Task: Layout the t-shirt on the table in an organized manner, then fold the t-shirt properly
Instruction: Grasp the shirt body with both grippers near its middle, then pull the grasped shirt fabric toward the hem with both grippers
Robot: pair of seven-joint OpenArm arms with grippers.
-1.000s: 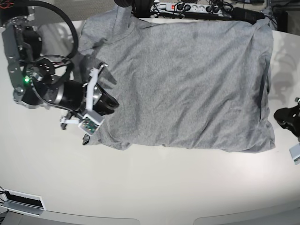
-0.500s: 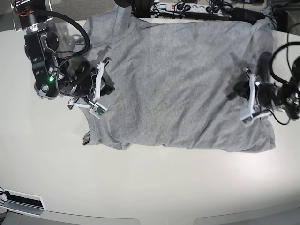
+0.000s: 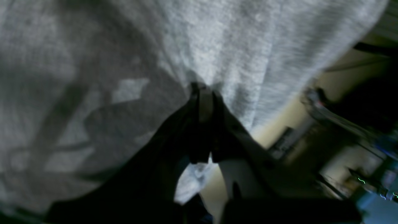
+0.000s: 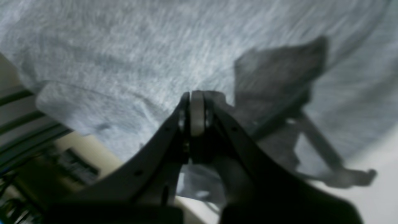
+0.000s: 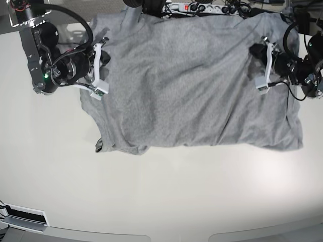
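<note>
The heather-grey t-shirt [image 5: 192,85] lies spread over the far half of the off-white table [image 5: 161,196], with no lettering showing. My right gripper [image 5: 104,54] is at the shirt's far left part. In the right wrist view its jaws [image 4: 196,95] are shut and pinch the grey cloth [image 4: 124,46]. My left gripper [image 5: 254,52] is at the shirt's far right part. In the left wrist view it [image 3: 203,90] is shut, and the cloth [image 3: 248,46] puckers at its tips. The shirt's near edge is wrinkled and folded under at the left corner.
A power strip with cables [image 5: 202,7] runs along the table's far edge, just behind the shirt. A small dark flap [image 5: 98,146] sticks out at the shirt's near left corner. A white vent [image 5: 22,217] sits at the near left.
Both arms have moved toward the far edge. The left arm came in from the right and shut on the shirt. The shirt has shifted away, and its far right corner has been pulled flatter.
</note>
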